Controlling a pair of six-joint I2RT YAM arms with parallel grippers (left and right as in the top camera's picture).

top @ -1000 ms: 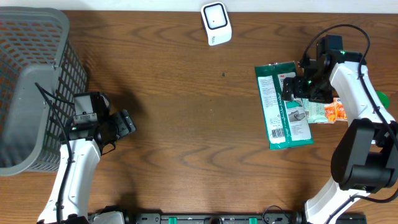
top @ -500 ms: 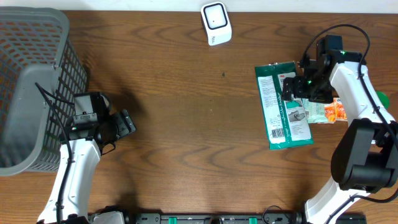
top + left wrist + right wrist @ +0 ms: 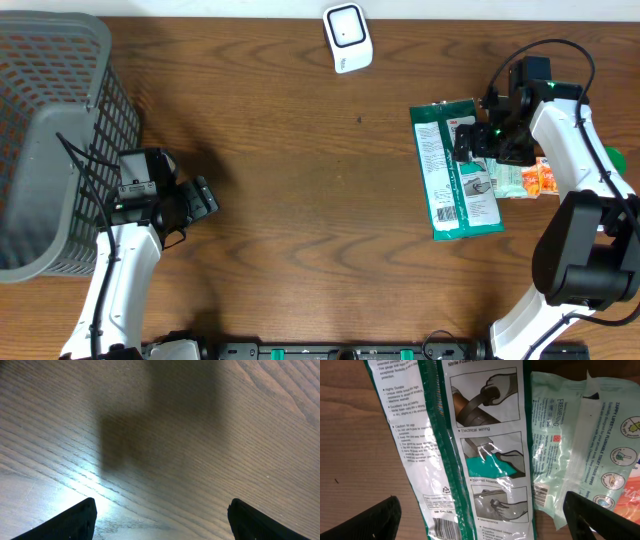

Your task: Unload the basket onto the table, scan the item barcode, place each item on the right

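basket point(image 3: 50, 140): grey mesh; far-left end of bench point(image 3: 300, 200)
left claw point(image 3: 205, 197): released, jaws wide, nothing in it; over bare wood just right of basket
scanner point(image 3: 347, 37): white; top centre, well apart from both claws
green pack point(image 3: 452, 170): flat on bench, right side, printed back up; touching pale wipes pack point(image 3: 525, 180) on its right
right claw point(image 3: 475, 145): released, jaws wide; above green pack's upper right, gripping nothing
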